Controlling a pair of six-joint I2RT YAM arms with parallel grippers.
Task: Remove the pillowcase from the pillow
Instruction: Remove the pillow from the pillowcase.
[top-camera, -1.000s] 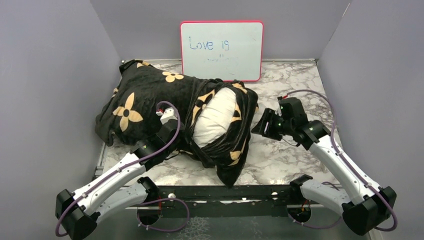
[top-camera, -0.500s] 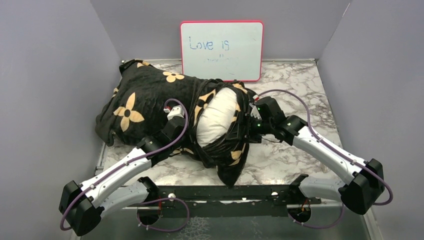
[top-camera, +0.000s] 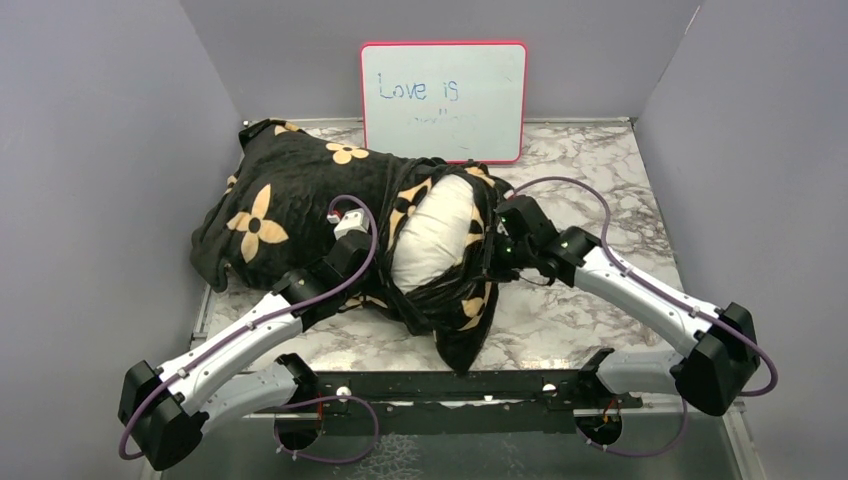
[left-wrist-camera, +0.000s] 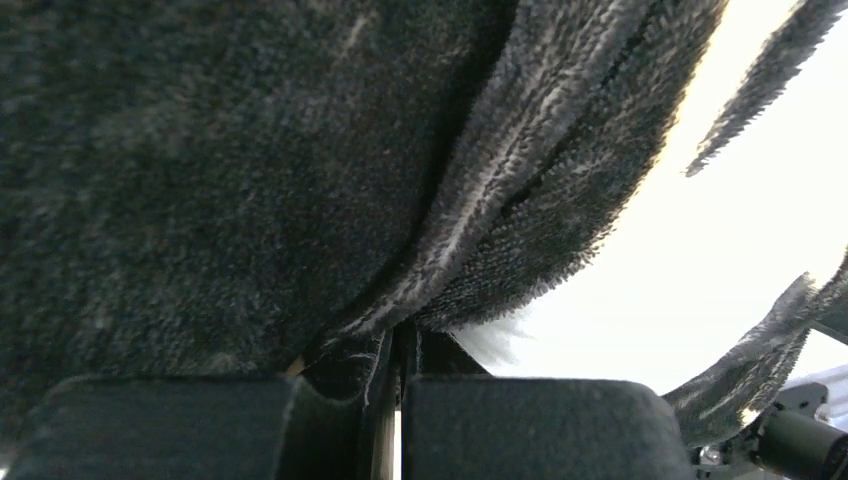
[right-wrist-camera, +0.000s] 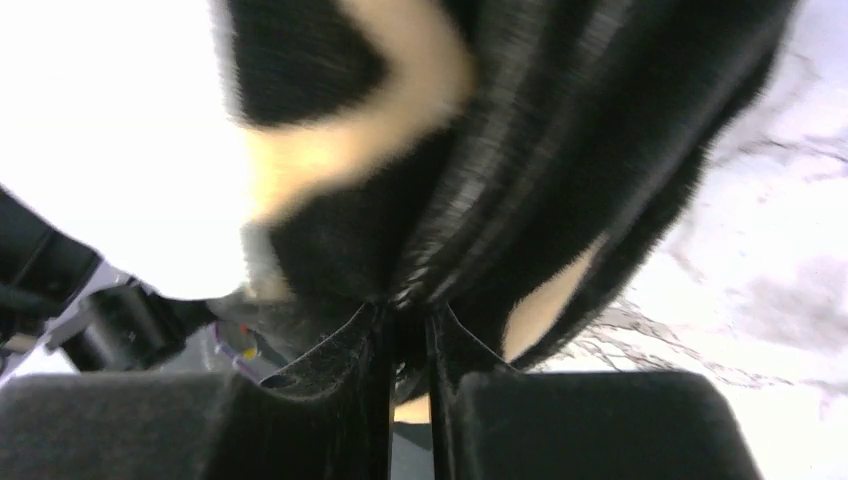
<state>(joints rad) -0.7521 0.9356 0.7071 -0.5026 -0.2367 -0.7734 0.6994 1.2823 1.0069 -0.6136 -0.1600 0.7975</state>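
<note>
Lying across the left and middle of the marble bench, the pillowcase runs its long axis slantwise from the far left corner toward the near middle. Its closed end sits at the far left and its open mouth is turned to the right. The white pillow bulges out of that mouth, with most of it hidden inside the sleeve. A loose flap of the black fabric trails down toward the near edge of the bench.

The left jaws are almost closed, with only a thin slit between them. They pinch a fold of the pillowcase at the left rim of the mouth, just beside the bare pillow. The right jaws are clenched in the same way on a bunched fold of the pillowcase at the right rim of the mouth, with marble showing beyond it.

The pink-framed whiteboard stands upright at the far edge of the bench, just behind the pillow.
</note>
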